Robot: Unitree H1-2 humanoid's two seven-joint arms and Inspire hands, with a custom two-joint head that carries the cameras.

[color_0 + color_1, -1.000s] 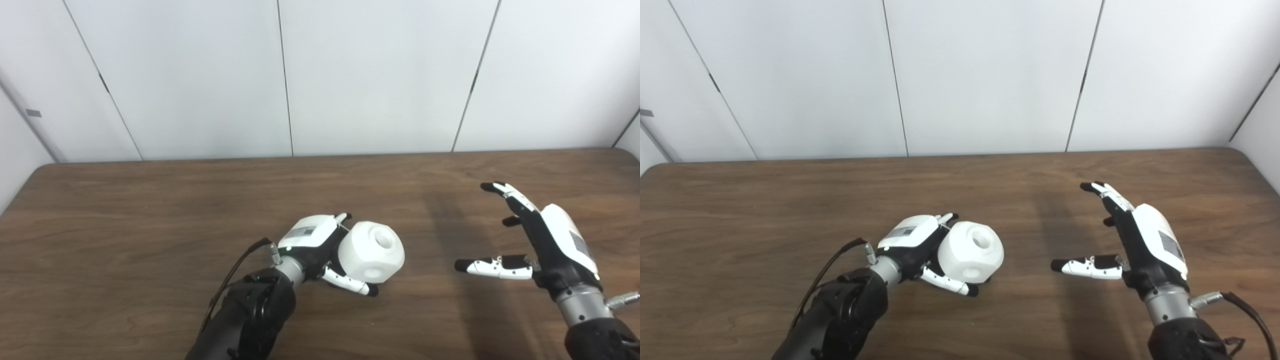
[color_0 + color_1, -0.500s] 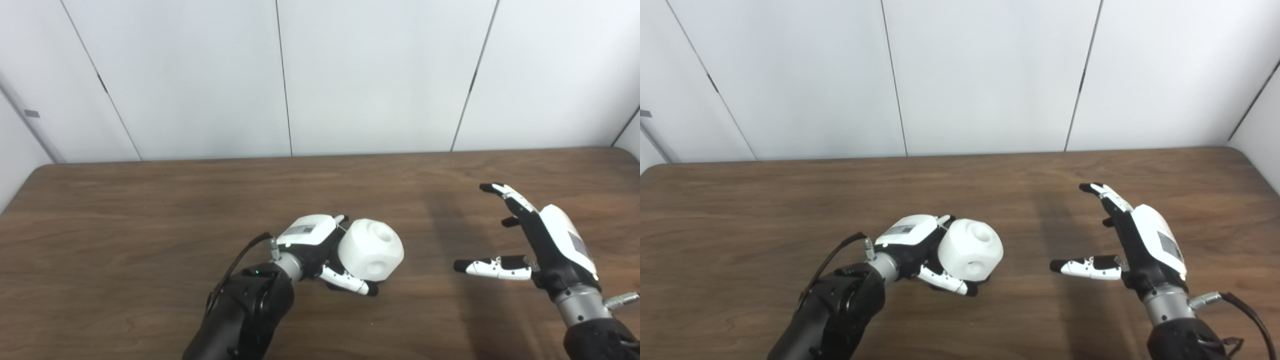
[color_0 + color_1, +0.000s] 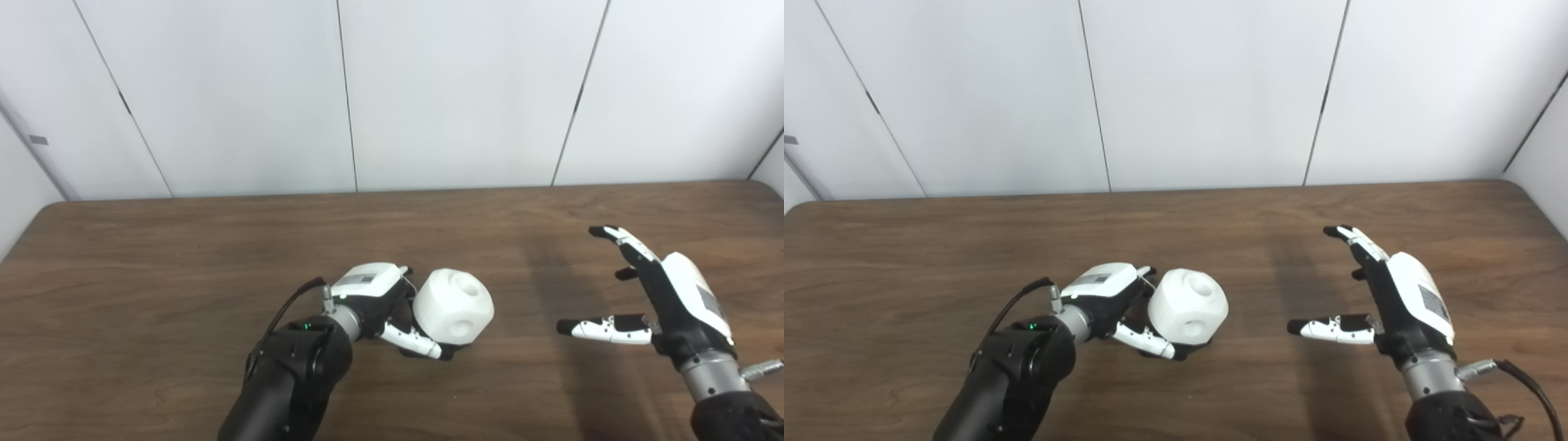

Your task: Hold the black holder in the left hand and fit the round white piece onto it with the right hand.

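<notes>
The round white piece [image 3: 454, 304], faceted with a round hole on top and another on its side, rests on the table [image 3: 184, 257] near the middle. A sliver of black, likely the black holder [image 3: 458, 351], shows under its front edge; the rest is hidden. My left hand [image 3: 373, 293] lies just left of the piece with its fingers spread. A narrow gap separates the fingers from the piece, and the thumb [image 3: 409, 339] reaches along the piece's lower front. My right hand [image 3: 658, 300] hovers open well to the right, palm facing the piece, holding nothing.
The brown wooden table runs the full width of both views, with white wall panels [image 3: 459, 92] behind its far edge. A cable [image 3: 288, 312] loops from my left wrist. Nothing else stands on the table.
My left hand has drawn back to the left, away from the white piece it was pressed against; the piece has stayed in place. The right hand has not moved.
</notes>
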